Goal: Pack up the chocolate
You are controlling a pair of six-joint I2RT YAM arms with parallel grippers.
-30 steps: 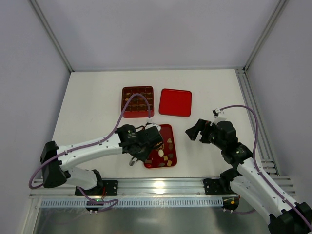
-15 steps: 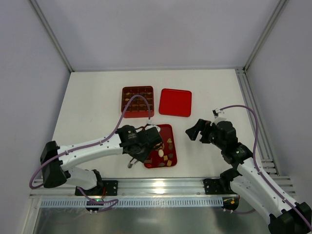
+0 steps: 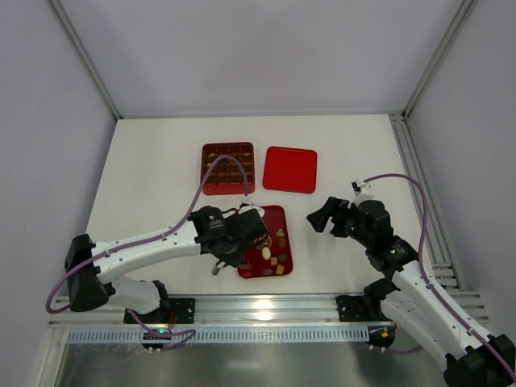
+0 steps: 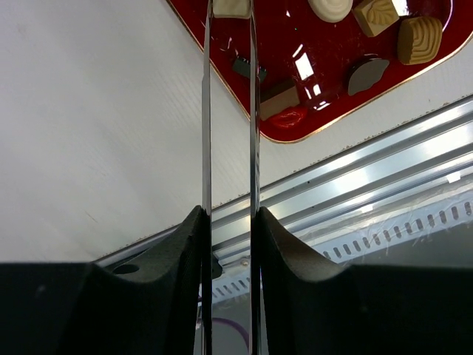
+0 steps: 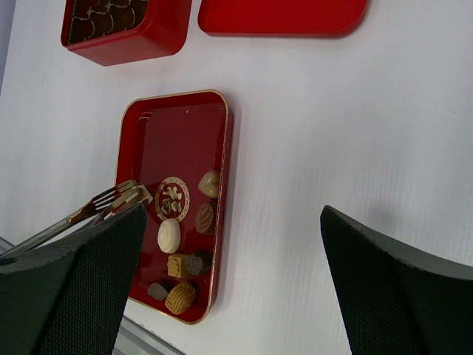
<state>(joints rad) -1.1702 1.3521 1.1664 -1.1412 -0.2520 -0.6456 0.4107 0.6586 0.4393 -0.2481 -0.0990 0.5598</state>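
A white table [image 3: 161,161] sits between pale grey walls, with an aluminium rail along its near edge. The left arm [image 3: 145,246] stretches low from its base towards the red tray [image 5: 181,137], its wrist turned down over the tray's edge. The left gripper [image 4: 229,214] has its jaws pressed in on a pair of thin metal tongs [image 4: 206,111], whose two blades run straight out ahead of the fingers with only a narrow gap between them. At the far tips of the blades, a cream piece of chocolate [image 4: 231,7] sits between the two prongs, above the tray floor. The other chocolates [image 5: 169,235], cream, tan and dark, lie loose on the tray just to one side of the blades. The right arm [image 3: 395,258] is bent and raised, and the right gripper [image 5: 233,214] hangs with its jaws spread wide and nothing between them; the tray lies below and ahead of them. Further beyond those jaws stand the gridded box [image 5: 122,29] and the flat red lid [image 5: 284,15].
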